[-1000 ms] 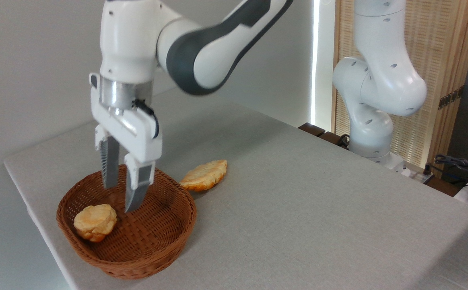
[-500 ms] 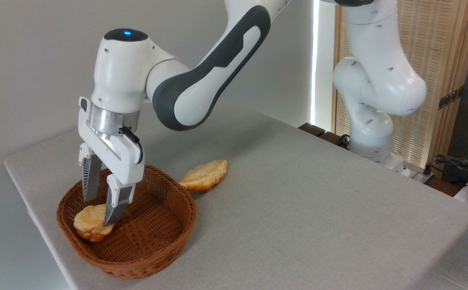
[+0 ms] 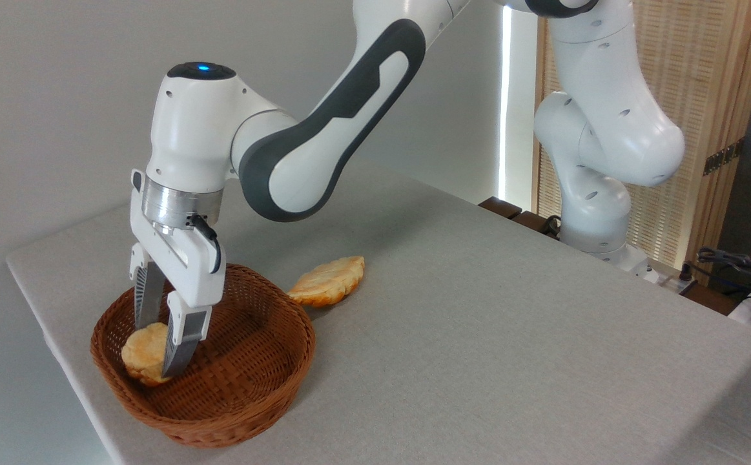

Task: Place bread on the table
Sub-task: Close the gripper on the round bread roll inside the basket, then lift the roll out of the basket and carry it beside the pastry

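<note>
Grey-clothed table (image 3: 478, 310) bearing a wicker basket (image 3: 239, 394); a leaf-shaped pastry (image 3: 327, 281) lies beside it. Inside, the gripper (image 3: 159, 352) straddles the bread (image 3: 141, 349), fingers wide open around it; firm contact uncertain. Squeeze gently, then lift clear of the rim.

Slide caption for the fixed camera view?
Open hand around small round golden bun inside brown wicker basket.
</note>
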{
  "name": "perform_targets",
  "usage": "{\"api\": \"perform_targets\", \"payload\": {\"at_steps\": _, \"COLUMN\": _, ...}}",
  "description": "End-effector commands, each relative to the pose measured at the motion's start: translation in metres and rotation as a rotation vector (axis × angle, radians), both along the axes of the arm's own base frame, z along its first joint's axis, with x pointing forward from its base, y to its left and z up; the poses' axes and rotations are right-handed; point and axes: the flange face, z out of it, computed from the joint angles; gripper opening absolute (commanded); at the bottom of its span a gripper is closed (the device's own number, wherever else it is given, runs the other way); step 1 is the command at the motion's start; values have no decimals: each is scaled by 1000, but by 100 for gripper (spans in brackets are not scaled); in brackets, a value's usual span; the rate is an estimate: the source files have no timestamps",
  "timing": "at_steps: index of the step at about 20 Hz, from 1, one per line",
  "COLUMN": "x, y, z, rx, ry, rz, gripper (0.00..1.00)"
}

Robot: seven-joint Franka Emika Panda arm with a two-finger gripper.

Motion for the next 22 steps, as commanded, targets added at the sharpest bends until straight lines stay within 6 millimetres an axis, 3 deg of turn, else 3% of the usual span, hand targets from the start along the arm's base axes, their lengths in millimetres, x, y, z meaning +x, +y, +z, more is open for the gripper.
{"api": "perform_targets", "payload": {"at_steps": 1, "x": 4, "y": -2, "z": -3, "rx": 42, "ry": -28, "rz": -25, "gripper": 99}}
{"api": "perform_targets", "payload": {"at_steps": 3, "x": 3, "y": -3, "z": -4, "rx": 44, "ry": -27, "rz": -29, "gripper": 81}}
{"api": "perform_targets", "payload": {"at_steps": 5, "x": 3, "y": -3, "z": -2, "rx": 44, "ry": -30, "rz": -31, "gripper": 42}}
{"api": "perform_targets", "payload": {"at_steps": 6, "x": 3, "y": -3, "z": -3, "rx": 45, "ry": -29, "rz": -33, "gripper": 33}}
{"api": "perform_targets", "payload": {"at_steps": 16, "x": 1, "y": -1, "z": 7, "rx": 37, "ry": -30, "rz": -15, "gripper": 33}}
{"api": "perform_targets", "payload": {"at_steps": 22, "x": -31, "y": -1, "z": 47, "rx": 69, "ry": 126, "rz": 0, "gripper": 39}}
